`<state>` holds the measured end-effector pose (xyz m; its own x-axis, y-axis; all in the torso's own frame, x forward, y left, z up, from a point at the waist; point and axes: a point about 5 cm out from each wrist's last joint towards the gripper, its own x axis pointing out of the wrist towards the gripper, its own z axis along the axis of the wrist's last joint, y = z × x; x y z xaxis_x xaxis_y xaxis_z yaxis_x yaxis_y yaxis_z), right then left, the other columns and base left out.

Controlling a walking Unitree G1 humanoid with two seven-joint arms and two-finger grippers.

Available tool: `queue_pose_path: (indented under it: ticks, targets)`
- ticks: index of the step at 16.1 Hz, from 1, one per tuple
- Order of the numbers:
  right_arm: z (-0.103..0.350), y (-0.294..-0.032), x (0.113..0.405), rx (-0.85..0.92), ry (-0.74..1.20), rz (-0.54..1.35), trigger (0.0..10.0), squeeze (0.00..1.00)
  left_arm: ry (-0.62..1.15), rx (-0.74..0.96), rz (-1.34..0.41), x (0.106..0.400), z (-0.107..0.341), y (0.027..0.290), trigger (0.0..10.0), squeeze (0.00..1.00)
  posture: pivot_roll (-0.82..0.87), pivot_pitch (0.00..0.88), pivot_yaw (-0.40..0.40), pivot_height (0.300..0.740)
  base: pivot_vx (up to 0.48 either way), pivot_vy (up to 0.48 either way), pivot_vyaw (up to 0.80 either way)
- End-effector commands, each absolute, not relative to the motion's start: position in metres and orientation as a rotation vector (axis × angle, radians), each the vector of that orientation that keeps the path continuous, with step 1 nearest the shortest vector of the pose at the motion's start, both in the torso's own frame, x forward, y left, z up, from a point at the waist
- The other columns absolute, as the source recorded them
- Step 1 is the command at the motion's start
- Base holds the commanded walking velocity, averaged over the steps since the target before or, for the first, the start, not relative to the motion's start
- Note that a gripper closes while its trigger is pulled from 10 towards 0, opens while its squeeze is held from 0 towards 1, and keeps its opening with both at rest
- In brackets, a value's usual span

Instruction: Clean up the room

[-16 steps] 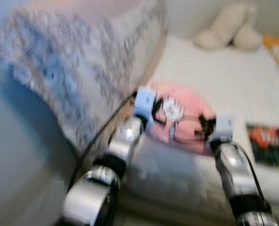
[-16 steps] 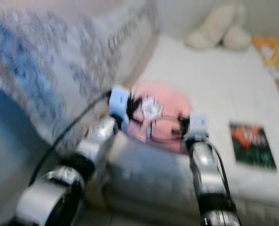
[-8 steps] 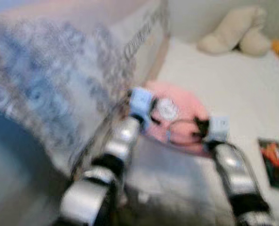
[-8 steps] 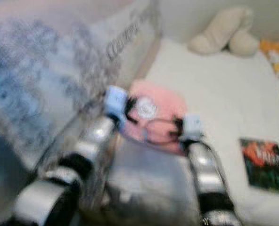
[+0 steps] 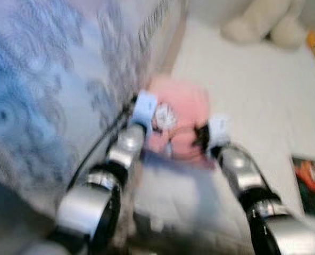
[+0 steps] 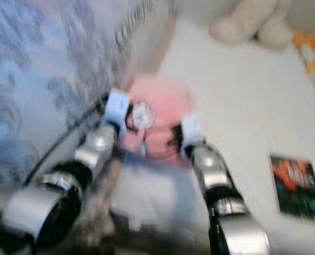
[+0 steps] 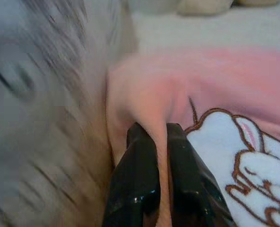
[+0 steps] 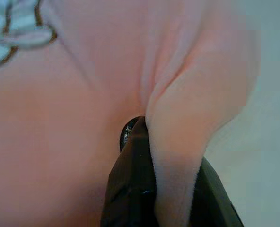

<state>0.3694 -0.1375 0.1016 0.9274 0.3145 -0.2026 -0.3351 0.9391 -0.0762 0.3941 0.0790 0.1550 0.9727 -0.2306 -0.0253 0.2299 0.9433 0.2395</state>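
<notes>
Both tools have hold of the same thing, a pink pillow [image 5: 179, 114] with a white cartoon patch [image 7: 246, 165] on its cover. Left tool [image 7: 160, 142] has its two black fingers [image 7: 137, 165] pinched tight on a fold of fabric at the pillow's left edge, and the right tool [image 8: 152, 142] is clamped just as tight on a bunched fold at the right edge. So no gap in either, both are full of pink cloth.

The pillow hangs stretched between the two tools, long axis running front to back, straight ahead of the robot and just over the near edge of the bed [image 5: 242, 101]. It's a two-arm carry, with neither arm nearer than the other as far as I can tell; the head views are pretty smeared though.

What matters for the next bit imo: the open white mattress lies on the far side of the pillow and to the right, while a big blue-and-grey patterned cloth hangs close on the left, right beside the left arm [image 5: 117, 164]. If it's going onto the bed, both arms need to push it away together and keep it level.

Far end of the bed has a cream plush toy [image 5: 264, 24], and there's a dark book [image 6: 296, 186] lying flat on the right, well apart from the pillow.
</notes>
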Motion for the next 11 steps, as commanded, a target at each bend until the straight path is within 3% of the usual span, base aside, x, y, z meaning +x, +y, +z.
queue_pose_path:
  ticks: [1, 3, 7, 8, 9, 10, 11]
  targets:
    - [0.091, -0.139, 0.366, -0.155, 0.245, 0.349, 10.0, 0.00, 0.027, 0.254, -0.167, 0.393, 0.146, 0.093, 10.0, 0.00, 0.01, 0.324, -0.132, 0.731, 0.000, 0.000, 0.00]
    - [0.085, -0.133, 0.365, -0.191, 0.285, 0.373, 10.0, 0.00, 0.060, 0.216, -0.078, 0.392, 0.139, 0.113, 10.0, 0.00, 0.03, 0.322, -0.147, 0.731, 0.000, 0.000, 0.00]
    - [0.089, -0.138, 0.368, -0.183, 0.286, 0.349, 10.0, 0.00, 0.030, 0.211, -0.103, 0.393, 0.142, 0.107, 10.0, 0.00, 0.05, 0.300, -0.161, 0.731, 0.000, 0.000, 0.00]
    - [0.087, -0.138, 0.368, -0.143, 0.294, 0.334, 10.0, 0.54, 0.000, 0.267, -0.082, 0.395, 0.150, 0.113, 10.0, 0.00, 0.04, 0.290, -0.156, 0.731, 0.000, 0.000, 0.00]
    - [0.085, -0.138, 0.367, -0.085, 0.306, 0.319, 10.0, 1.00, -0.031, 0.288, -0.075, 0.399, 0.159, 0.118, 10.0, 0.00, 0.04, 0.285, -0.154, 0.731, 0.000, 0.000, 0.00]
    - [0.082, -0.139, 0.365, -0.068, 0.312, 0.306, 10.0, 1.00, -0.077, 0.275, -0.071, 0.403, 0.174, 0.121, 10.0, 1.00, 0.05, 0.276, -0.147, 0.731, 0.000, 0.000, 0.00]
    - [0.081, -0.141, 0.364, -0.042, 0.319, 0.291, 10.0, 1.00, -0.089, 0.286, -0.093, 0.404, 0.176, 0.119, 10.0, 1.00, 0.05, 0.265, -0.143, 0.731, 0.000, 0.000, 0.00]
